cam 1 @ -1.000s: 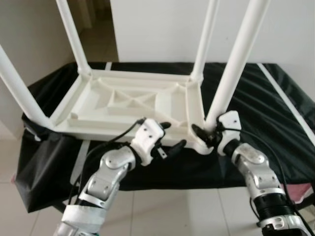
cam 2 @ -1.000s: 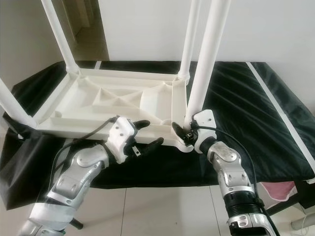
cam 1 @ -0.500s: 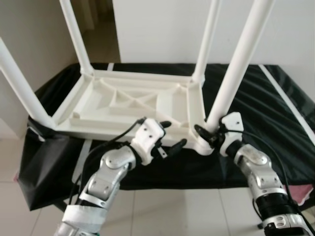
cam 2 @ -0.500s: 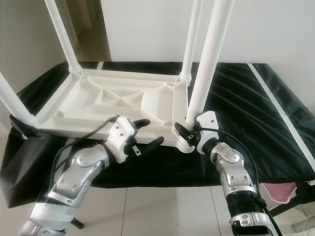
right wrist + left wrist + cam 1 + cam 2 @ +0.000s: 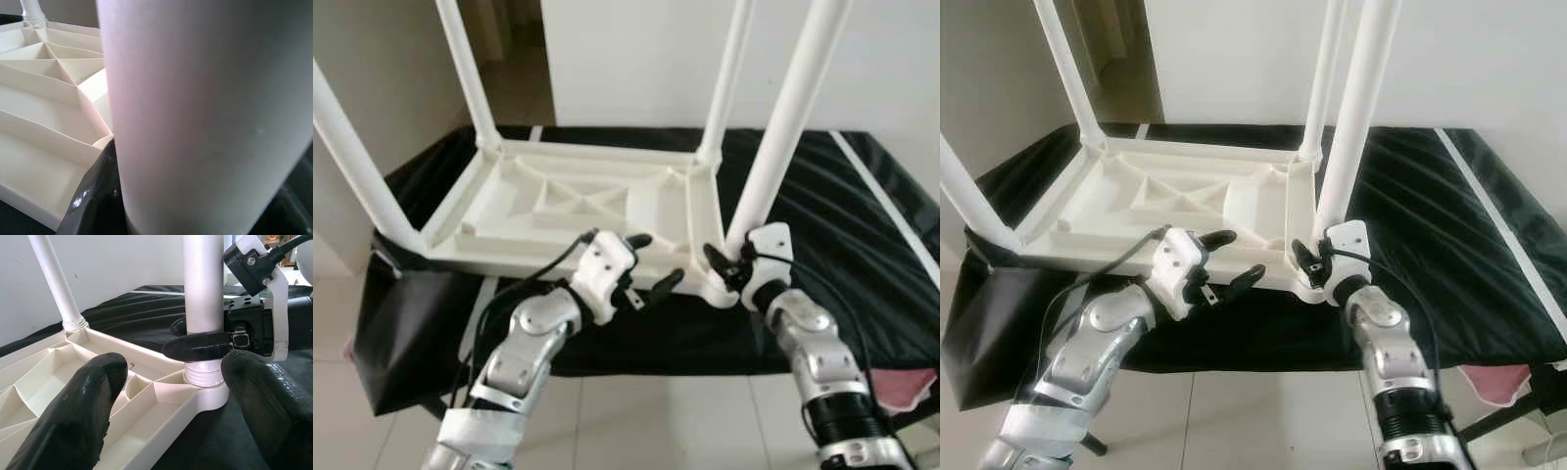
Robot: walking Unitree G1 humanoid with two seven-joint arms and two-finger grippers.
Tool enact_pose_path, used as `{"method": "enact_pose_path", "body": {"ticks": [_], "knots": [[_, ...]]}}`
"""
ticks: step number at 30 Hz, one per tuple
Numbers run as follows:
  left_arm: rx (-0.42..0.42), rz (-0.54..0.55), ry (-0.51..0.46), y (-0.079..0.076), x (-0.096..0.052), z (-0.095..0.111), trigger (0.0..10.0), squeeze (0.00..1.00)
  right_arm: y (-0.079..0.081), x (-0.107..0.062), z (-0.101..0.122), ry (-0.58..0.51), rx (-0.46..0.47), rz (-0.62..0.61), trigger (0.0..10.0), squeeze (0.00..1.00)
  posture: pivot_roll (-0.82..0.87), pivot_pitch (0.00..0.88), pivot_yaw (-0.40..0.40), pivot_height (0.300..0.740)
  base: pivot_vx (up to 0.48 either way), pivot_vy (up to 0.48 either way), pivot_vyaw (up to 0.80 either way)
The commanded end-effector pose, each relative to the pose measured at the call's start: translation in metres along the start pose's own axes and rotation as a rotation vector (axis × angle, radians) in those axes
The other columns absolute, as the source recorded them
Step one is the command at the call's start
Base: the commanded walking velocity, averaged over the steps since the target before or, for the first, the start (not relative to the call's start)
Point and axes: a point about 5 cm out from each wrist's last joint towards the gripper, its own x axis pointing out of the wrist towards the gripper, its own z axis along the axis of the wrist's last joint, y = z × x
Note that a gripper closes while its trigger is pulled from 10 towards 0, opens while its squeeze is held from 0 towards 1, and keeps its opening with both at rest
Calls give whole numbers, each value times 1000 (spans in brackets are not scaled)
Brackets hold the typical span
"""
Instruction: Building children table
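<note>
White plastic made up the little table, which lay upside down on a surface covered with black cloth. Its four legs stuck up in the air. The table sat toward the left end of the surface, and its near left corner seemed to reach the left edge of the surface.

The right pincer was at the near right corner of the table. Its black fingers were closed around the bottom of the near right leg, just above the round socket where the leg went into the table. In the right wrist view the leg was very close and blurry, so I could not be sure how tight the hold was.

The left pincer was at the near edge of the table, a little left of that same leg. Its two fingers were spread wide apart and held nothing. One finger was over the ribbed underside of the table and the other was out past the near edge. A black cable ran along the silver left arm.
</note>
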Motion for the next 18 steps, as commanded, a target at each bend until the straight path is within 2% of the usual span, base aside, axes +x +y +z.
{"method": "enact_pose_path", "body": {"ticks": [1,5,6,8,11,14,18], "knots": [[8,21,7,1,1,-2,10000,0,2,-6,-20,94,34,-117,10000,0,7,0,-22,740,0,0,0],[13,23,7,1,1,-2,10000,0,6,-7,-21,92,51,-215,10000,0,7,0,-22,740,0,0,0],[14,24,5,1,0,-2,10000,0,10,-9,-23,103,57,-282,10000,0,18,0,-26,740,0,0,0],[14,24,5,1,0,-2,10000,0,10,-9,-23,103,57,-282,10000,0,18,0,-26,740,0,0,0],[17,27,3,2,0,-2,10000,0,19,-11,-25,112,80,-390,10000,0,29,0,-33,740,0,0,0],[16,29,0,3,-1,-1,10000,0,27,-10,-21,98,90,-386,10000,0,31,0,-31,740,0,0,0],[16,26,-1,2,-1,-1,10000,0,29,-9,-19,88,84,-378,10000,0,29,0,-29,740,0,0,0]]}}
